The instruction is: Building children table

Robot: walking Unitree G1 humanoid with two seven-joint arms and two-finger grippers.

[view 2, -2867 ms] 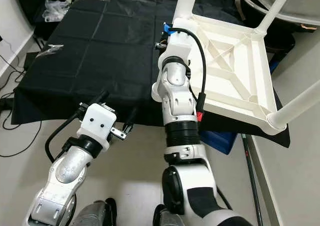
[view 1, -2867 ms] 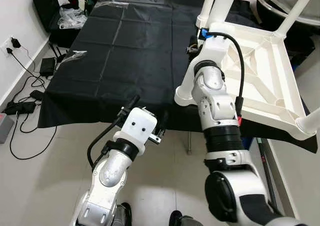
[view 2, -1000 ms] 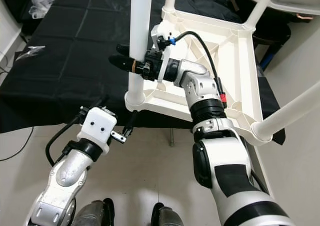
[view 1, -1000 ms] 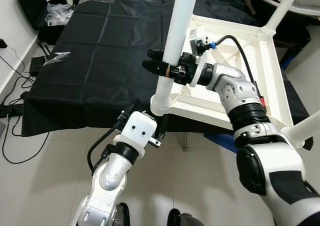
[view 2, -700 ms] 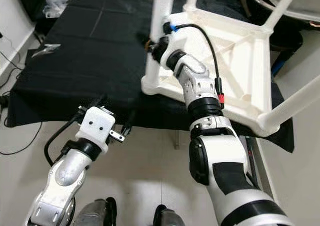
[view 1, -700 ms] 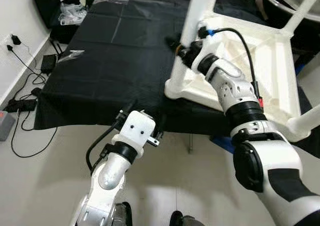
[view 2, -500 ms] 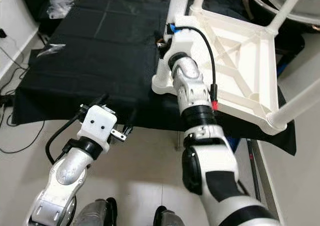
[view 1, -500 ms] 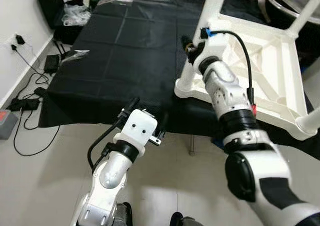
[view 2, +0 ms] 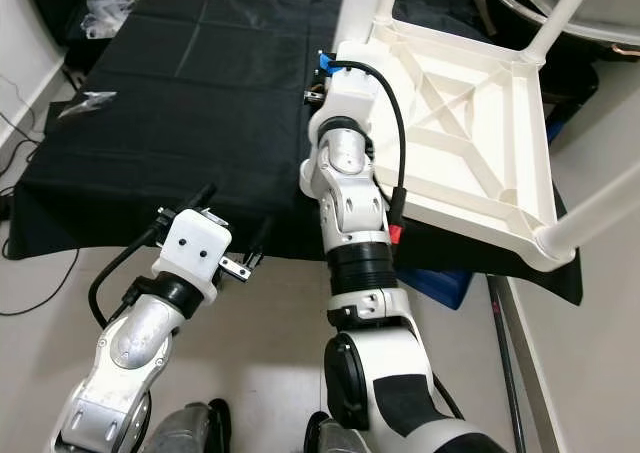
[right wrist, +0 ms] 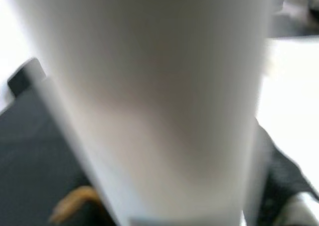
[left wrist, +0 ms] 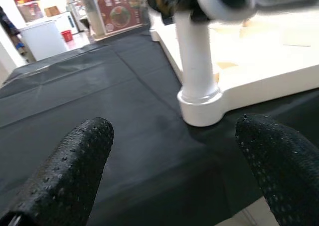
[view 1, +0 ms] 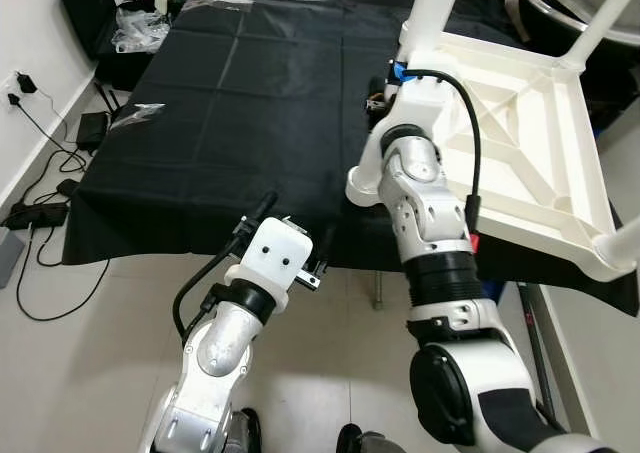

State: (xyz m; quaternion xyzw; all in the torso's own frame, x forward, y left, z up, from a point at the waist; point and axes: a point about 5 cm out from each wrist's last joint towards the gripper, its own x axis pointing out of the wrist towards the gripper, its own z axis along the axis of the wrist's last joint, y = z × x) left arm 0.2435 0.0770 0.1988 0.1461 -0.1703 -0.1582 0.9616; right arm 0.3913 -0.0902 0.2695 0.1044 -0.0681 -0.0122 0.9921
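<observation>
— While it lies upside down on the black-clothed table (view 1: 250,123), how does the children's table (view 1: 520,143) look?
— White, ribbed; near corner overhangs. Right claw (view 1: 385,81) unreadable at leg (view 2: 365,3); left claw (left wrist: 169,156) gapes.

A black cloth (view 1: 250,103) covers the counter, creased in a grid. Clear plastic wrappers (view 1: 138,113) lie near its left edge. On the floor (view 1: 90,323) at left, black cables (view 1: 40,213) run to a wall socket (view 1: 18,81).
</observation>
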